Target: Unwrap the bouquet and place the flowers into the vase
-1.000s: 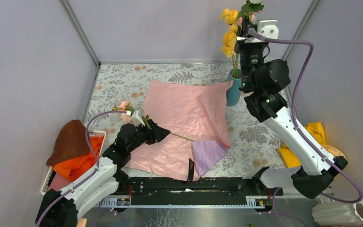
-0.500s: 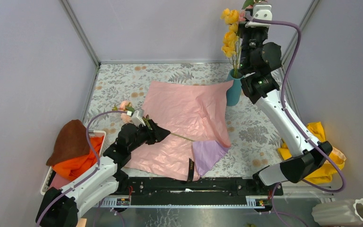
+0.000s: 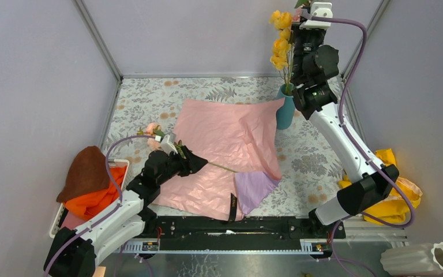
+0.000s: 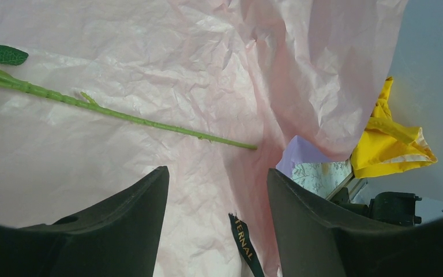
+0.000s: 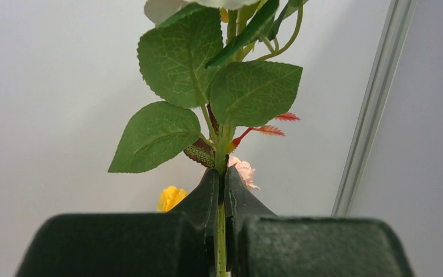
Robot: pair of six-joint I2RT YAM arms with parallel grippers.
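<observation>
Top view: I see floral-print table cover (image 3: 150, 98), grey booth walls (image 3: 46, 69); crumpled pink wrapping paper (image 3: 225, 135) spread flat. Slim teal-blue vase (image 3: 284, 114) far right, yellow roses (image 3: 279, 46) standing in it.
Left wrist: left gripper (image 4: 217, 171) wide open, holding nothing, over paper near loose green stem (image 4: 121, 113).
Right wrist: right gripper (image 5: 222, 173) clamped on leafy rose stem (image 5: 224, 144).
</observation>
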